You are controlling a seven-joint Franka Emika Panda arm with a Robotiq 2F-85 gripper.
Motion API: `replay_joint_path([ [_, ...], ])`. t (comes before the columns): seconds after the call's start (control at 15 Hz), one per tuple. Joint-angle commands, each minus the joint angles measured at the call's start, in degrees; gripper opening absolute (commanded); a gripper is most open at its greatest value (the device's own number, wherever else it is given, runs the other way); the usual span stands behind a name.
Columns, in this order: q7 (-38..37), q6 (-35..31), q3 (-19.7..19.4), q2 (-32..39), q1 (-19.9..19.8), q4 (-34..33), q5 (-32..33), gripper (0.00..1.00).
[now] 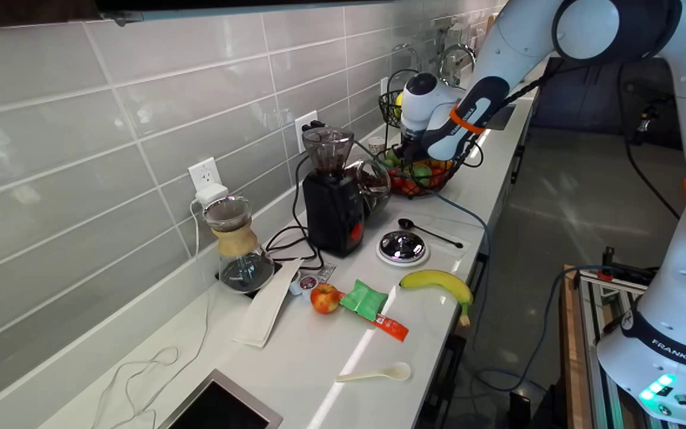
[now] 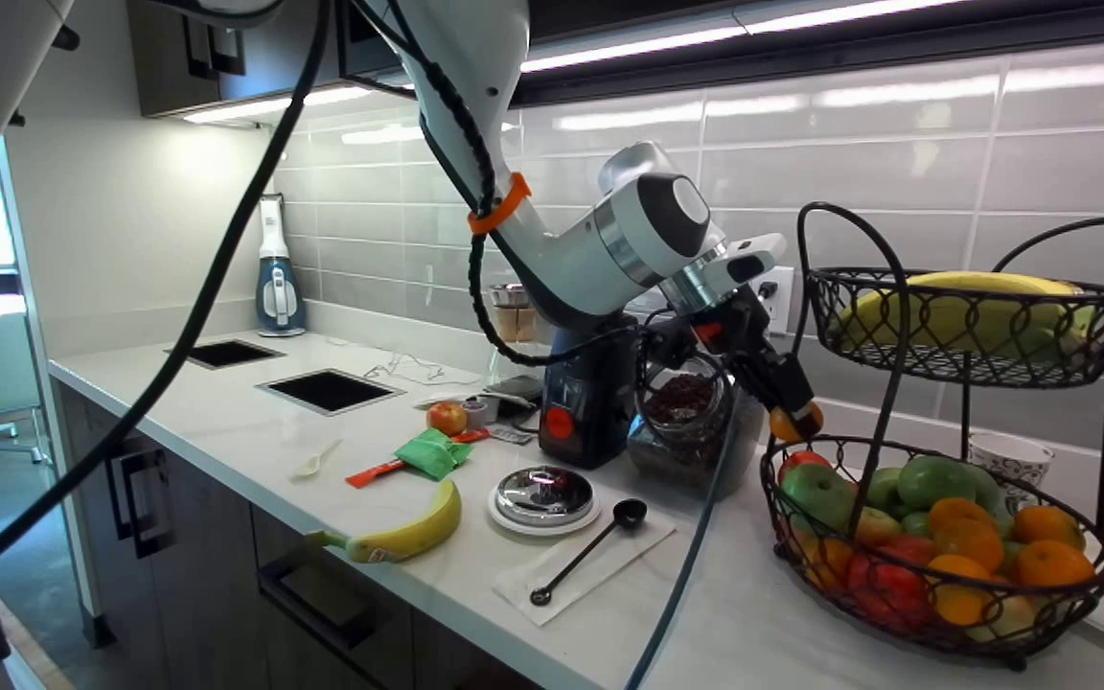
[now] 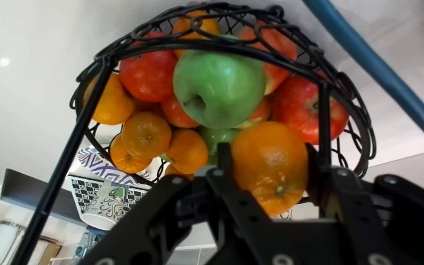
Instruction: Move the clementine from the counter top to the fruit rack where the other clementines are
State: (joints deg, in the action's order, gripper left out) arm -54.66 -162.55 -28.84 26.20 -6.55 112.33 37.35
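My gripper is shut on the clementine, with a finger on each side of it. In an exterior view the clementine shows at the fingertips, just above the left rim of the lower basket of the black wire fruit rack. The wrist view looks down past the clementine into that basket. Other clementines lie there beside a green apple and red fruit. In an exterior view the gripper is over the rack, and the held clementine cannot be told apart. The rack stands on the white counter top.
A rack post stands close to the right finger. A blue cable runs beside the basket. A glass jar and black grinder stand near the arm. A banana, apple and scoop lie on the counter.
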Motion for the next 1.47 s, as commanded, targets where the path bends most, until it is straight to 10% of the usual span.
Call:
replay_joint_path([
  [0.0, -7.0, -2.9, -4.6, 3.8, 3.6, -2.4, 3.1, 0.23],
  [0.67, -20.0, -4.4, -13.7, 7.3, 11.5, -2.7, 7.4, 0.23],
  [1.4, -19.3, 11.4, -11.7, 5.0, 11.7, -4.4, 7.4, 0.23],
])
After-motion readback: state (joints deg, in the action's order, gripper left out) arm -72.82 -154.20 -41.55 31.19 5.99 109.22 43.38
